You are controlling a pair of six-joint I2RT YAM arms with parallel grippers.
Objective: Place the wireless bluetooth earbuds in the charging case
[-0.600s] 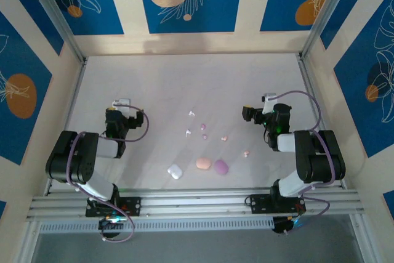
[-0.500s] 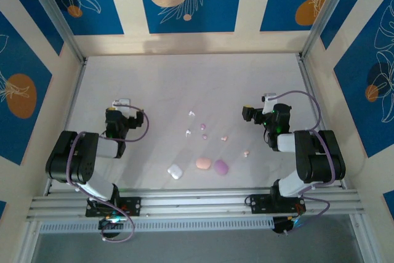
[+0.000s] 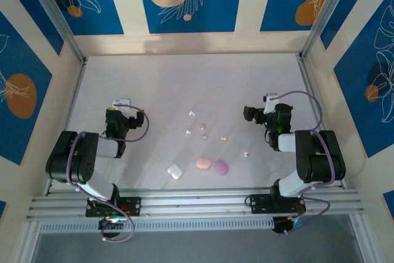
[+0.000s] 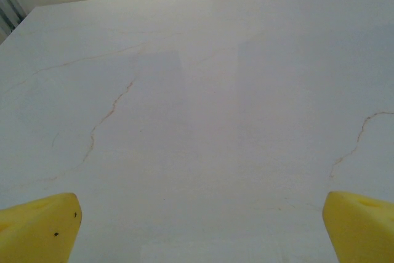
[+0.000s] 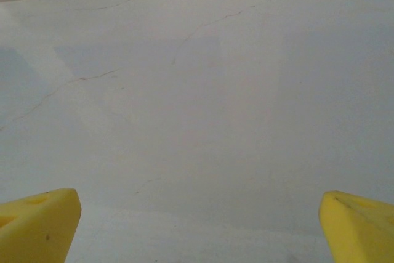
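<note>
While my left jaws and right jaws stand spread wide over bare table [image 3: 154,84], the earbuds [image 3: 204,127] lie scattered mid-table between my arms, just beyond three pebble-like charging cases [image 3: 203,163]. Tiny, glossy and light, they will likely slip; I judge a gentle pinch across each bud's body safest.

Left arm [image 3: 80,159], right arm [image 3: 313,157] folded; jaws wide apart.

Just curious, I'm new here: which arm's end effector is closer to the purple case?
Right. The right end effector is beyond the purple case, off to its right; the left end effector is beyond it too, but much farther away to its left.
</note>
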